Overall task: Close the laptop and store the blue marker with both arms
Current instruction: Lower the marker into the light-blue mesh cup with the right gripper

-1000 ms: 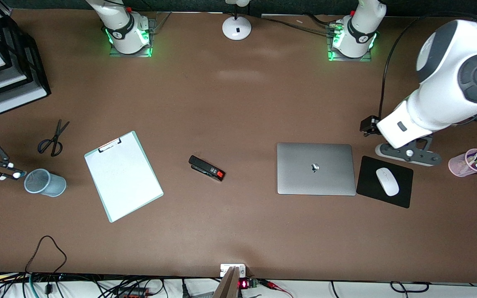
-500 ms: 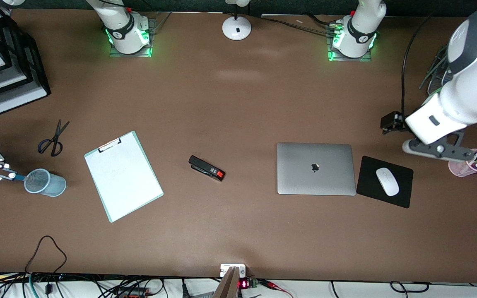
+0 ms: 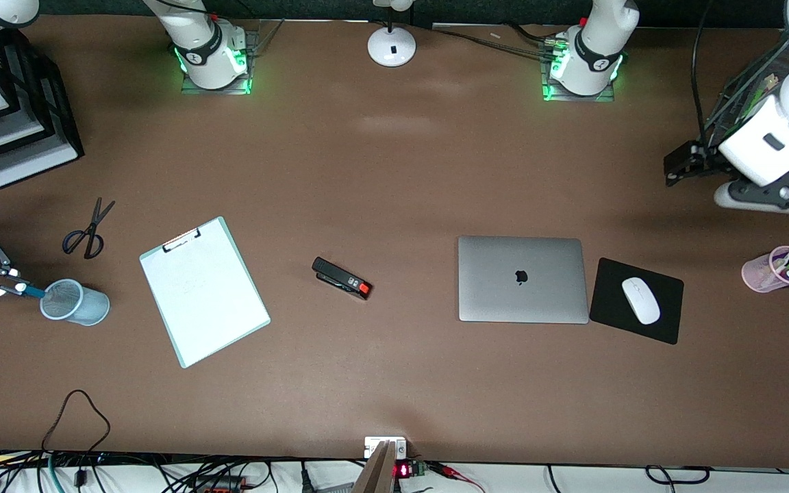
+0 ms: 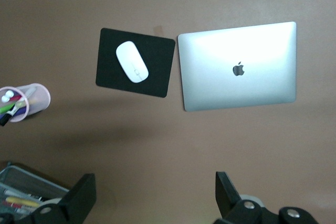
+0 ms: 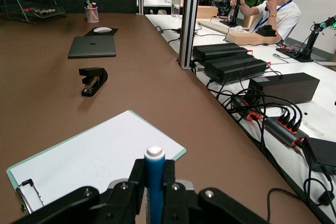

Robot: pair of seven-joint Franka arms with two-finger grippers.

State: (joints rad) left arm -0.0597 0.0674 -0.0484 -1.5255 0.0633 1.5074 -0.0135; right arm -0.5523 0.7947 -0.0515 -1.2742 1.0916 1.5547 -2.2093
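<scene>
The silver-grey laptop point(image 3: 522, 279) point(image 4: 239, 66) point(image 5: 93, 46) lies shut on the table, apple logo up. My right gripper point(image 3: 4, 287) point(image 5: 155, 182) hangs at the right arm's end of the table, shut on the blue marker point(image 3: 31, 292) point(image 5: 155, 174). In the right wrist view the marker's white end sticks out past the fingers. Its blue end reaches the rim of a light-blue mesh cup point(image 3: 74, 301). My left gripper point(image 3: 774, 198) point(image 4: 152, 195) is open and empty, high over the left arm's end of the table, well away from the laptop.
A white mouse point(image 3: 640, 300) sits on a black pad point(image 3: 607, 308) beside the laptop. A pink pen cup point(image 3: 776, 268), stapler point(image 3: 342, 278), clipboard point(image 3: 204, 291), scissors point(image 3: 88, 231), stacked paper trays point(image 3: 11, 130) and a lamp base point(image 3: 392, 46) also stand on the table.
The left arm has swung up and away from the laptop toward its end of the table. The right gripper tilted the marker toward the mesh cup's rim.
</scene>
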